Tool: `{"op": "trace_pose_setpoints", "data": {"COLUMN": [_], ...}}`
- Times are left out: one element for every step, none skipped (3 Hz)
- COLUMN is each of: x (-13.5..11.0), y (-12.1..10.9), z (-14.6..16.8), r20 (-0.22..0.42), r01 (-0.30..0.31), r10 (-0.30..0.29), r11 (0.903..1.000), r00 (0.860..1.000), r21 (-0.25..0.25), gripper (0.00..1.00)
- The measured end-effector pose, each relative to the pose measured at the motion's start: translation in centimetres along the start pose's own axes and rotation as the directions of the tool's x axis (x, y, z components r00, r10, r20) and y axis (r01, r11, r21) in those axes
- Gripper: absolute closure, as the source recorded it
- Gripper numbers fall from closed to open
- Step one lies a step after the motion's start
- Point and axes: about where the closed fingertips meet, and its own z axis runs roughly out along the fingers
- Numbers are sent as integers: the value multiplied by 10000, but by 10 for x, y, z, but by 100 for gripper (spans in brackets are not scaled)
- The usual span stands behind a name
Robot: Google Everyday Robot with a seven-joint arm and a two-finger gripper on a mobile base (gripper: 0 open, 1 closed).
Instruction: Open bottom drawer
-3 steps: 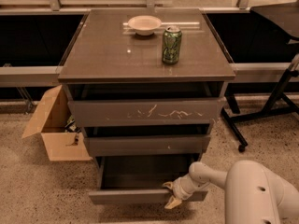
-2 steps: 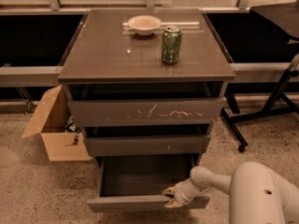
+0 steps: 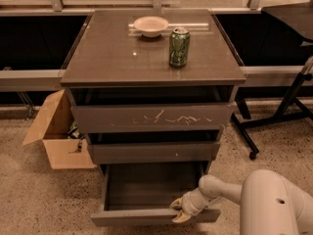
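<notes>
The bottom drawer (image 3: 146, 217) is the lowest, narrowest dark grey-brown front of the cabinet. It stands pulled far out, and its shallow dark tray (image 3: 151, 186) shows inside with nothing in it. My gripper (image 3: 179, 209) is at the right part of the drawer's front edge, its yellowish fingertips hooked over the top of the front panel. The white arm (image 3: 274, 204) reaches in from the lower right. The middle front (image 3: 152, 152) and the scratched top front (image 3: 151, 117) sit further back.
A green can (image 3: 179, 46) and a white bowl (image 3: 151, 26) stand on the cabinet top (image 3: 107, 58). An open cardboard box (image 3: 54, 131) sits on the floor to the left. A black wheeled stand (image 3: 283, 106) is at the right.
The bottom drawer has slid further out toward the camera, with my gripper moving along with its front edge.
</notes>
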Motion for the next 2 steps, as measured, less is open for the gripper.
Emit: {"op": "trace_pose_setpoints", "data": {"x": [-6,-14], "y": [1,3], "z": [-20,-45], "r20": [245,257], "r01": [399,812], "r10": [-408,-838], "r11": [9984,9928], "r00": [9989,9962], "r21": [395,879], "gripper": [25,3]}}
